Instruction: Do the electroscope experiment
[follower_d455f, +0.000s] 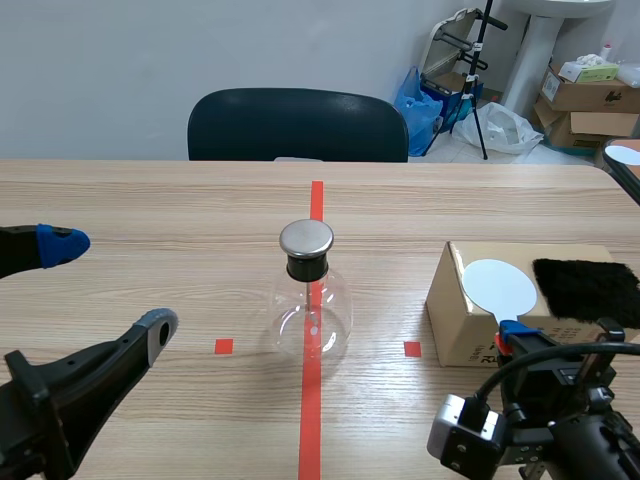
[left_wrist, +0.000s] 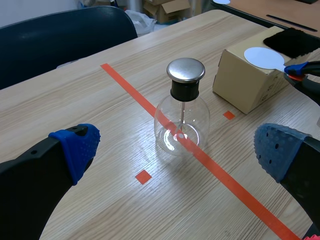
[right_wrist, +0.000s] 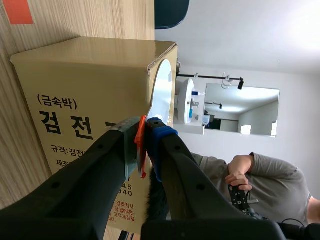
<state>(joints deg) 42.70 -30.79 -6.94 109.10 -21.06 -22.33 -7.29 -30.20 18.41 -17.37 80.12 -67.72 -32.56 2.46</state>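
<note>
Left pincer (follower_d455f: 108, 290) hangs over the counter (follower_d455f: 150, 200) at the left, fingers wide apart and holding nothing. It faces the electroscope, so I judge it parked as a spare hand to steady the glass. The electroscope (follower_d455f: 312, 310) (clear round flask, black stopper, metal cap (follower_d455f: 306, 238), thin rod running down inside) stands upright at mid-counter on the red tape line (follower_d455f: 310, 420), presumably its marked station, well apart from both pincers. The leaves at the rod's foot are too faint to read. To the right, a cardboard box (follower_d455f: 460, 320) carries a white disc (follower_d455f: 500, 288) and, beside it, a black fur patch (follower_d455f: 585, 290), which I take for the rubbing partner for charging. Right pincer (right_wrist: 144, 150) is clamped on the disc's orange handle (right_wrist: 142, 127) at the box's near edge. Gripping the handle rather than the disc probably keeps charge off the fingers. Whether the disc rests on the box or sits lifted, I cannot tell.
</note>
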